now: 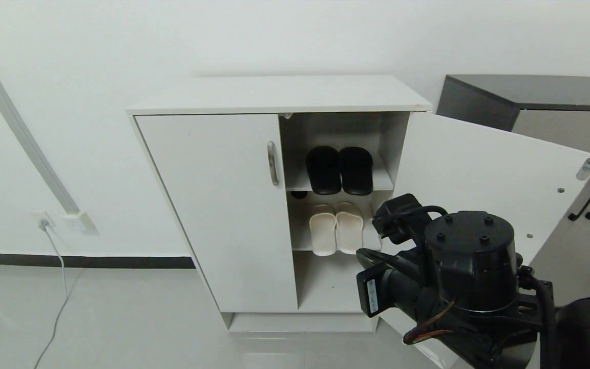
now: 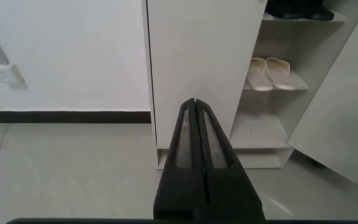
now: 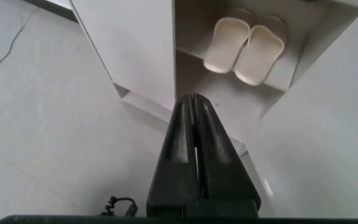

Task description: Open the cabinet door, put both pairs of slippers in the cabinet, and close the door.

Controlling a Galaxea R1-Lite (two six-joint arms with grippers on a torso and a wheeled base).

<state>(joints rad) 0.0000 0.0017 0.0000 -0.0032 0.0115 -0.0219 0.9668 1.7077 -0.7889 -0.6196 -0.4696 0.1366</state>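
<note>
Cabinet door stands open (black slippers above white slippers).

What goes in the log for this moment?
right cabinet door open | black slippers upper shelf | white slippers shelf below | left gripper shut, empty | right gripper shut, empty | next: close door

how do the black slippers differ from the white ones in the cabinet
Colour: the black slippers are dark, the white slippers a pale cream. Place: the black slippers sit on the upper shelf, the white slippers on the shelf just below. Shared: each pair lies flat, side by side, in the open half of the cabinet.
</note>
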